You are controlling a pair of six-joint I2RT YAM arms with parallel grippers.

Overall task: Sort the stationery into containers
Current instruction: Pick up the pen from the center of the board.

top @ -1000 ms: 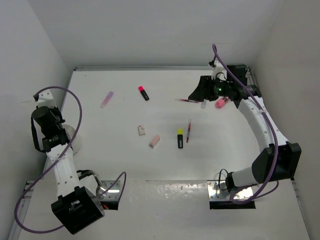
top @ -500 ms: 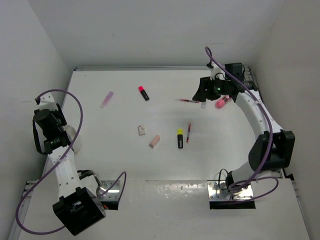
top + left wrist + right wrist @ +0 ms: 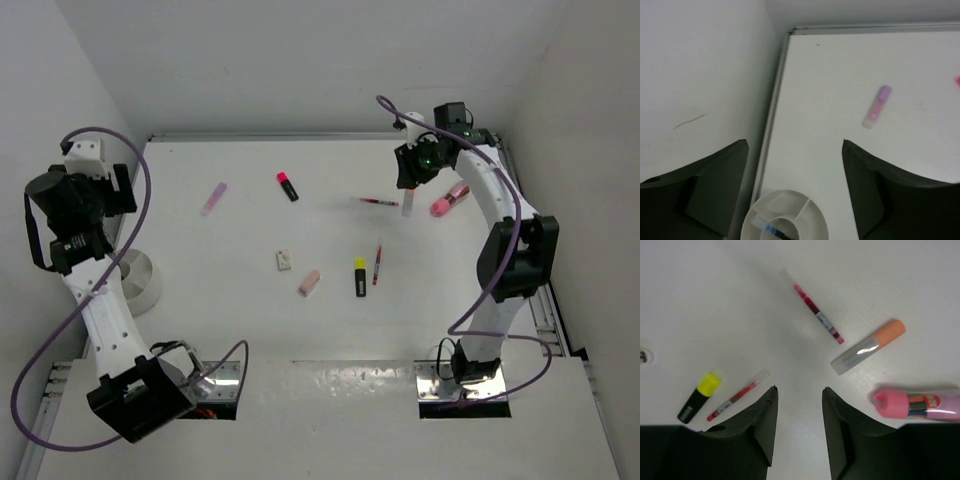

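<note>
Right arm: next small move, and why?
Probably nudge the right gripper forward and down over the red pen by the orange-capped marker: its jaws stand apart and empty, the pen lies loose just ahead of them, and the pink cup is close by.

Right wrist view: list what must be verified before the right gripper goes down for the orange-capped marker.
1. Hold: the right gripper is open with nothing between its fingers: ok.
2. Target: the orange-capped marker lies flat, in full view: ok.
3. Alignment: the marker sits off to one side of the gap between the fingers: not ok.
4. Neighbour: the red pen ends close to the marker but apart from it: ok.
5. Container: the pink cup appears to lie on its side: not ok.
</note>
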